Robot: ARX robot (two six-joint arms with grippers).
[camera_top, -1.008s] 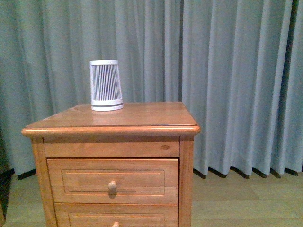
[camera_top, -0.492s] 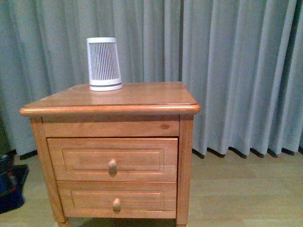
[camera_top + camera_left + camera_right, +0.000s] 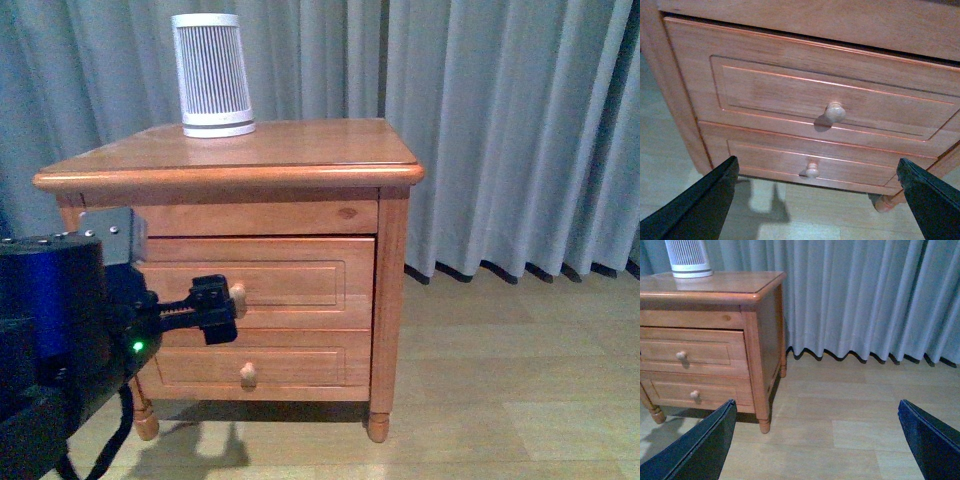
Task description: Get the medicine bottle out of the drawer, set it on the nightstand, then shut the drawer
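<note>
The nightstand (image 3: 300, 150) stands before me with both drawers shut. The upper drawer (image 3: 290, 280) has a small round knob (image 3: 238, 295). My left gripper (image 3: 215, 310) is open and empty, just left of that knob and close to the drawer front. In the left wrist view the drawer (image 3: 790, 90) and its knob (image 3: 834, 112) lie ahead of the spread left gripper (image 3: 817, 160). My right gripper (image 3: 816, 402) is open and empty over the floor, right of the nightstand (image 3: 715, 287). The medicine bottle is hidden.
A white ribbed cone (image 3: 211, 75) stands at the back left of the nightstand's top. The lower drawer's knob (image 3: 248, 373) sits below. Grey curtains (image 3: 500, 130) hang behind. Wooden floor (image 3: 520, 380) lies to the right.
The front view has dropped, so the nightstand sits higher in it and shows down to its feet. My left arm has come in from the lower left, up to the upper drawer's knob.
</note>
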